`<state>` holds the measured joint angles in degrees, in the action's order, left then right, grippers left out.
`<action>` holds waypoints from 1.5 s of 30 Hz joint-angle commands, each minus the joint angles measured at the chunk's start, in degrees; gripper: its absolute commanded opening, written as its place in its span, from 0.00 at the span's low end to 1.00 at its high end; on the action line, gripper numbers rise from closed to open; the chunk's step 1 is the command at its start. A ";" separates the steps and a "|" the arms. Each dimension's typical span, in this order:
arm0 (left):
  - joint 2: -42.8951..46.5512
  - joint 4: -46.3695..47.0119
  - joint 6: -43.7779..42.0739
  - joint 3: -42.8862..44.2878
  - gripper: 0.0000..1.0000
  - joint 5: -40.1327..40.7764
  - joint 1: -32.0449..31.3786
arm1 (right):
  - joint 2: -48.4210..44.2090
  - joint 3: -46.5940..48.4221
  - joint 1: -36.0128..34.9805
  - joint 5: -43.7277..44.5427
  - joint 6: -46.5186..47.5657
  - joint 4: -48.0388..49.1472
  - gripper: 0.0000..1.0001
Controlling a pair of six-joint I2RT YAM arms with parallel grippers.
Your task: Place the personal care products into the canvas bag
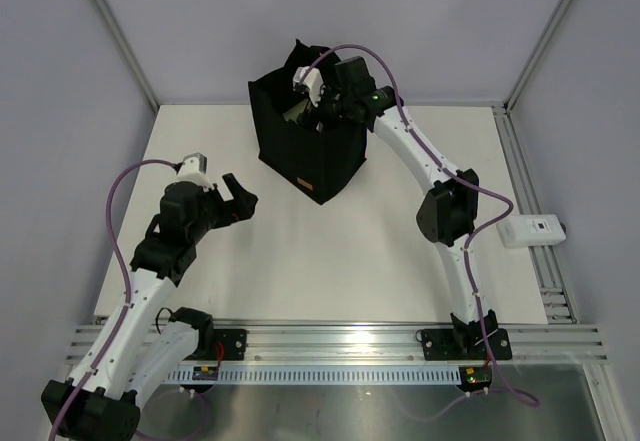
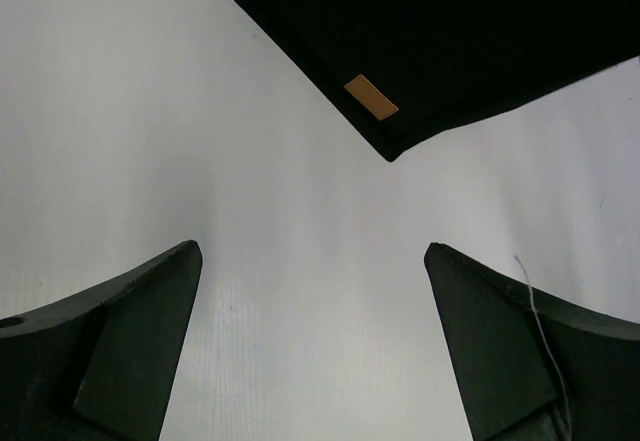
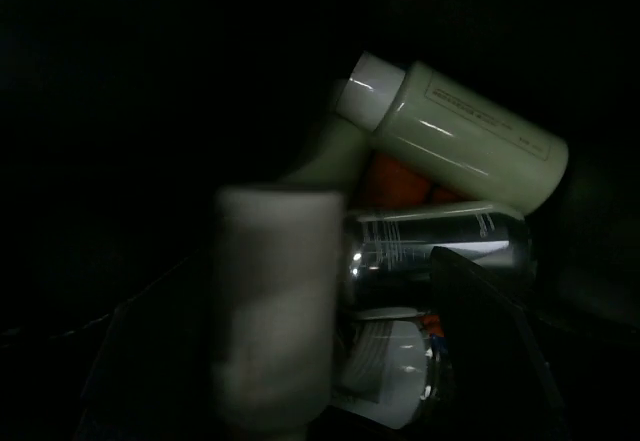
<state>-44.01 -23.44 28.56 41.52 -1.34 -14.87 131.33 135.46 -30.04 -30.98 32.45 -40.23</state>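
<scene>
The black canvas bag [image 1: 310,156] with a tan label [image 1: 302,181] stands at the back centre of the table. My right gripper [image 1: 320,103] reaches into its mouth. In the right wrist view its jaws [image 3: 310,261] stand wide apart, and a blurred cream bottle [image 3: 275,311] sits between them, clear of the right finger [image 3: 485,351]. Below lie a sage-green bottle [image 3: 460,136], a shiny silver bottle [image 3: 440,241], something orange [image 3: 400,181] and a glossy bottle with a pale label [image 3: 390,361]. My left gripper [image 1: 240,197] is open and empty over the table [image 2: 312,251], left of the bag [image 2: 450,41].
The white table [image 1: 330,261] is ringed by grey walls and metal posts. A small white box [image 1: 530,229] sits on the right rail. The bag's handles [image 1: 300,56] stand up at the back.
</scene>
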 commanded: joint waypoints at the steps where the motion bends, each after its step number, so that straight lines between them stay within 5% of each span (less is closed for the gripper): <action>1: 0.68 2.35 -0.26 -0.47 0.99 -0.59 0.28 | -1.77 1.91 -0.28 1.27 3.76 -2.57 0.99; 7: 1.12 1.91 -0.43 -0.47 0.99 -0.33 0.37 | -4.58 5.25 -0.02 0.23 0.53 -2.14 0.99; 13: 1.03 1.56 -1.31 -0.21 0.99 -0.06 0.46 | -13.44 9.47 4.63 -17.40 -11.51 3.31 0.99; 18: 1.21 1.64 -2.10 0.05 0.99 0.03 0.46 | -19.17 4.32 12.01 -21.67 -6.45 -7.45 0.99; 24: 1.30 1.29 -3.68 0.49 0.99 -0.06 0.72 | -27.34 -12.92 22.64 -9.30 10.33 -25.03 0.99; 30: -0.89 2.26 -5.44 1.02 0.99 -1.47 0.99 | -36.73 -35.93 32.65 26.78 30.54 -28.61 0.99; 40: -6.00 4.72 -6.23 1.37 0.99 -6.21 1.60 | -40.97 -58.44 45.24 41.61 49.28 -29.39 1.00; 45: -6.53 4.98 -5.79 0.67 0.99 -6.92 1.60 | -37.21 -60.75 50.08 44.86 56.58 -23.85 1.00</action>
<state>-50.37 -22.24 23.35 41.23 -6.15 -13.58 92.73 75.11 17.54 7.99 80.29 -66.76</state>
